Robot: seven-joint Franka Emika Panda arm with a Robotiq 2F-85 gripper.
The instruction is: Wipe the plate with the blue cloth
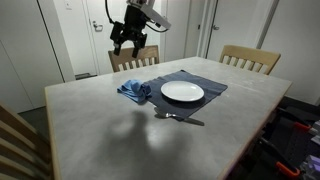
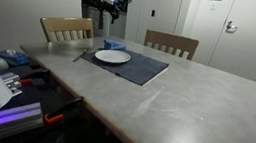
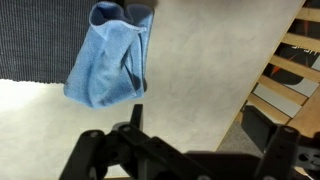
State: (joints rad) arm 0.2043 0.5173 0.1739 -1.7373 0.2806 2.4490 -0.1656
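Observation:
A white plate lies on a dark grey placemat on the table; it also shows in an exterior view. The blue cloth lies crumpled at the placemat's edge beside the plate, and is small in an exterior view. In the wrist view the blue cloth sits partly on the placemat. My gripper hangs high above the table behind the cloth, open and empty. It also shows in an exterior view and in the wrist view.
A fork lies on the table just off the placemat, near the plate. Two wooden chairs stand at the far side; one chair shows in the wrist view. Another chair back is at the near corner.

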